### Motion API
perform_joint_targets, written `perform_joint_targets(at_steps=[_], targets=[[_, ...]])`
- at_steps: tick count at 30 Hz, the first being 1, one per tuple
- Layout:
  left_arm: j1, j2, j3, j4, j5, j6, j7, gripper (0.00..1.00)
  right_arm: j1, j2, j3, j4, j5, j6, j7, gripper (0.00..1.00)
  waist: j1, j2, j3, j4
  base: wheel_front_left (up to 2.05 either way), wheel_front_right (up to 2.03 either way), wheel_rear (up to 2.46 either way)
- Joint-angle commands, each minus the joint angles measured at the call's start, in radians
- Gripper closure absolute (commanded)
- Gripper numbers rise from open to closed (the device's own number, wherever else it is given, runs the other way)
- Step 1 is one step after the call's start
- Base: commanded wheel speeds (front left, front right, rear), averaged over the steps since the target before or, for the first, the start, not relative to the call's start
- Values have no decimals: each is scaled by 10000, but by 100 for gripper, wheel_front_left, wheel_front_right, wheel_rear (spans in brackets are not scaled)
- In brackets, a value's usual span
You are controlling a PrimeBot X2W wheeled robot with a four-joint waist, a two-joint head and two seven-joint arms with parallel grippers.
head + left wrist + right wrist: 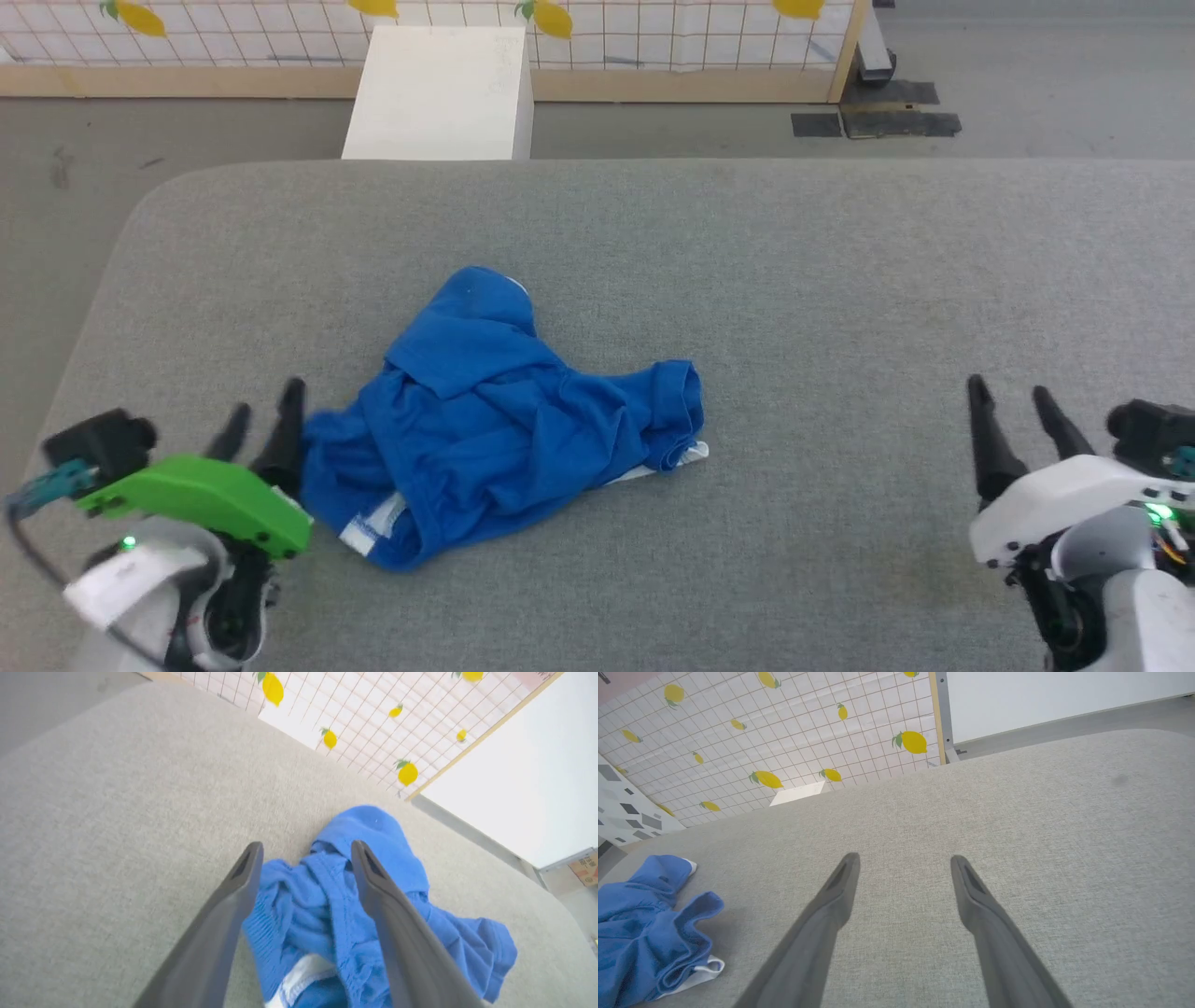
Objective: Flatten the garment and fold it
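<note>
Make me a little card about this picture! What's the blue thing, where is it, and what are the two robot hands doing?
garment: blue shorts, crumpled in a heap, not flattened, not folded
white trim: peeking out at the heap's edge
where: on the grey table, left of the middle
left gripper: open, at the heap's left edge, holding nothing
right gripper: open, over bare table, well apart from the shorts
behind the table: white box, lemon-patterned wall
</note>
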Motion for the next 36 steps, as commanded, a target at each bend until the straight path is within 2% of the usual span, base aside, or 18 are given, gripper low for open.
perform_joint_targets(at_steps=[1, 3, 7, 10, 15, 20, 26, 30, 36], targets=[[347, 129, 91, -103, 271, -137, -463, 0, 58, -3, 138, -46, -48, 46, 32, 0, 0, 0, -44, -30, 0, 0, 0], [703, 171, 239, -243, 662, -306, -1424, 0, 14, -3, 440, -70, -38, 46, 77, 0, 0, 0, -56, -40, 0, 0, 0], [1244, 37, 278, -152, 1431, -338, -2917, 0, -80, -3, 976, -63, -51, 46, 184, 0, 0, 0, -56, 33, 0, 0, 0], [1377, -173, 285, -151, 1961, -366, -3385, 0, -190, -3, 1468, -44, -100, 46, 374, 0, 0, 0, -14, 155, 0, 0, 0], [1335, -604, 423, -226, 2640, -510, -3549, 0, -886, -3, 2870, 51, -195, 46, 1105, 0, 0, 0, 214, 315, 0, 0, 0], [1049, -992, 625, -226, 3107, -814, -3562, 0, -2012, -3, 4311, 673, -688, 46, 2689, 0, 0, 0, 514, 484, 0, 0, 0], [698, -1373, 836, -94, 3492, -1175, -3564, 0, -2950, -3, 5207, 1492, -983, 46, 4533, 0, 0, 0, 919, 690, 0, 0, 0], [505, -1569, 985, 50, 3701, -1420, -3564, 0, -3269, -3, 5836, 1886, -960, 46, 4970, 0, 0, 0, 1168, 791, 0, 0, 0], [299, -1837, 1132, 389, 3937, -1758, -3565, 0, -3416, -3, 6279, 2500, -956, 46, 4879, 0, 0, 0, 1358, 922, 0, 0, 0]])
